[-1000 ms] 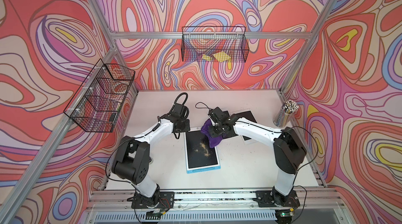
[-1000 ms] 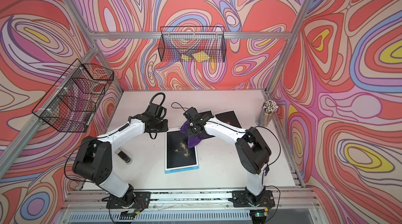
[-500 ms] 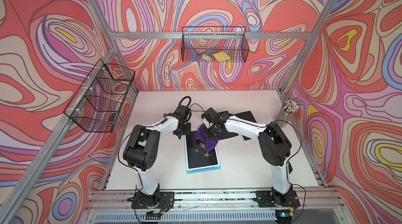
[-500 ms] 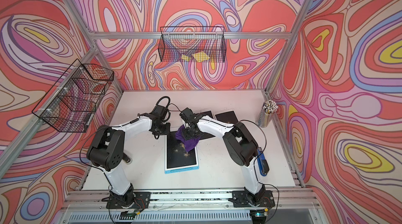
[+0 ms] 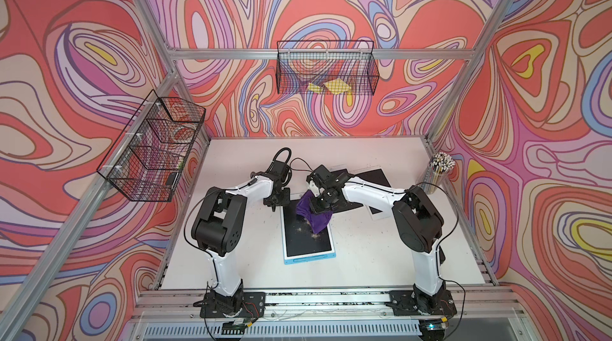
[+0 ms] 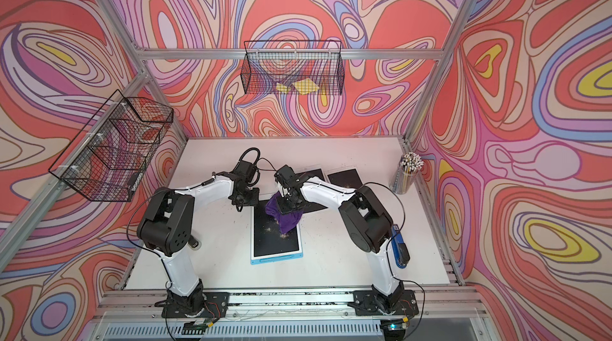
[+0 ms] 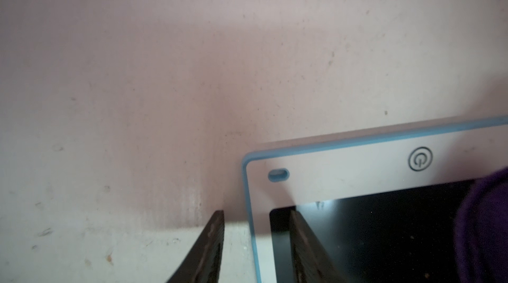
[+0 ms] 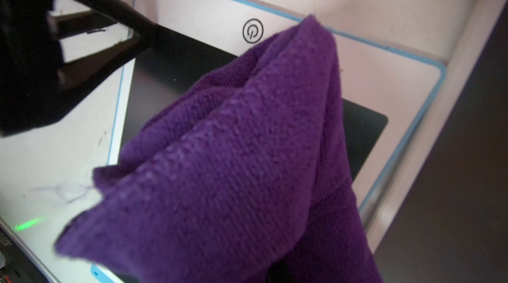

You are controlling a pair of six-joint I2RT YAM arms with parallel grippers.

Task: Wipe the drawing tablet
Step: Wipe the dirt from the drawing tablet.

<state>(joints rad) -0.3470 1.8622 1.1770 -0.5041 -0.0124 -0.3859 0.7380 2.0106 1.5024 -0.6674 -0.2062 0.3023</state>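
Purple cloth (image 5: 313, 216), bunched, hangs clamped in the right gripper (image 5: 319, 205) over the 12 o'clock end of the tablet (image 5: 306, 246) in both top views. The tablet lies at the middle of the table (image 5: 381, 266), long axis 12 to 6. Pale crumbs (image 5: 317, 235) dot the screen just at 6 from the cloth. The left gripper (image 5: 276, 202) sits at the tablet's 11 o'clock corner.

Left wrist: jaws apart, grasping nothing. One finger (image 7: 211, 240) is on the table, the other (image 7: 302, 240) on the screen, with the blue rim (image 7: 251, 213) between them. We read this as a brace. If it skids, a stroke could shove the tablet toward 6.

Right wrist: cloth folds drape over the screen, beside the power mark (image 8: 253, 31). Risks as we judge them:
- A narrow wad skips crumbs or sweeps them onto the table.
- The cloth snags the left finger.
- The braced corner goes unwiped.
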